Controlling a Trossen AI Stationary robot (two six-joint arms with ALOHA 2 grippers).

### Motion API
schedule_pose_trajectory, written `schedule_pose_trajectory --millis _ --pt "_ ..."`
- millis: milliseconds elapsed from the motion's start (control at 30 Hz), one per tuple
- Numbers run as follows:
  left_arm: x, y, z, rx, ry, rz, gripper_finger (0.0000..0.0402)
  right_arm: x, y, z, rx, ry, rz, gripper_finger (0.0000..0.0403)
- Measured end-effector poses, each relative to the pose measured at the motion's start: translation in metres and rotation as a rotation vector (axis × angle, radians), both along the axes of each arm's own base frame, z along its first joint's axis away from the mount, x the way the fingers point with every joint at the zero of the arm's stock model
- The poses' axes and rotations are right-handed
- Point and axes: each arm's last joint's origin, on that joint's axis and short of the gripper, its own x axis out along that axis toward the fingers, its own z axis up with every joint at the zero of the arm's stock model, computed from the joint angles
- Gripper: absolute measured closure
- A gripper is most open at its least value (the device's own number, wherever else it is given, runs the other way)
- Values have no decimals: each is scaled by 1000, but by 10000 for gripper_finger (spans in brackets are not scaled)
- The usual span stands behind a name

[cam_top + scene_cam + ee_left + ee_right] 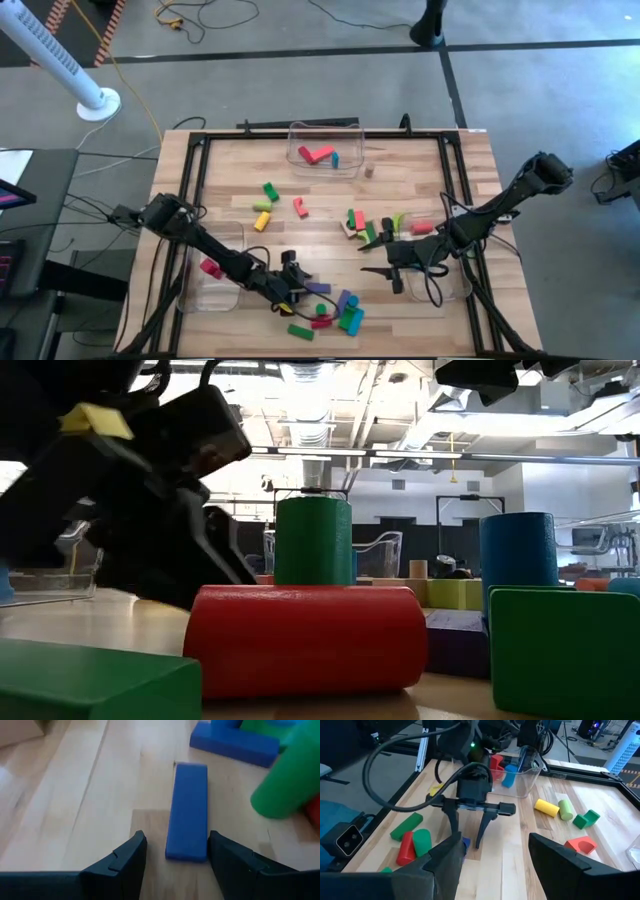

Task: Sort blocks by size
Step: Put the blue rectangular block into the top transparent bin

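Blocks lie scattered on the table (420,170) in several loose groups, and the coming move turns on one of them: a blue bar (187,810) flat on the wood directly ahead of the left gripper (176,851). In the left wrist view the bar's near end sits between the two fingertips, touching neither, and its long axis runs straight away from the gripper, parallel to the fingers. The jaws stand apart, wider than the bar and holding nothing; closing them would, by this reading, take the bar across its short width.

The left gripper (290,281) is the nearer tool. The right gripper (392,259) hangs well off to its side, spread wide and empty, near the central cluster.

Counts, largest to smallest. Two arms, two grippers. Three clear bins: the far bin (325,150) holds three blocks (two red, one blue); the left bin (205,275) holds one pink block; the right bin (445,285) is partly covered by the arm, a red block visible in it. Loose blocks cannot be counted exactly where they overlap; roughly eight lie round the left gripper, about eight near the right, and some five between. Beside the blue bar: one further blue block (235,742), one green cylinder (287,780), one red block (314,812).
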Motion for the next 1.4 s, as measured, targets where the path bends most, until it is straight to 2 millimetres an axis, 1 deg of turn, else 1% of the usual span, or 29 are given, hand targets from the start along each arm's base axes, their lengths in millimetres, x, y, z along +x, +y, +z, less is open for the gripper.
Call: schedule_pose_trajectory --millis 100,333,700,800,967,1100,1200,1300,1400 --pt "3 -1 3 7 -2 6 200 0 1 0 0 0 4 149" --pt "5 5 1 30 32 21 203 -1 2 0 2 -3 10 149" --pt "5 5 1 73 46 -31 287 -1 2 1 6 -11 10 149" --pt "5 5 1 98 45 -48 296 -1 3 1 7 -11 10 149" --pt "5 8 7 145 45 -68 298 -1 3 1 6 -11 10 149" --pt "3 17 25 161 41 -54 298 -1 2 1 6 -11 10 149" --pt "-2 24 43 205 47 -46 298 -1 3 1 6 -11 10 149" --pt "-11 33 68 265 33 -17 298 -1 3 2 0 -16 13 149" --pt "-21 43 96 276 -1 -4 298 0 3 5 -15 -47 23 149"
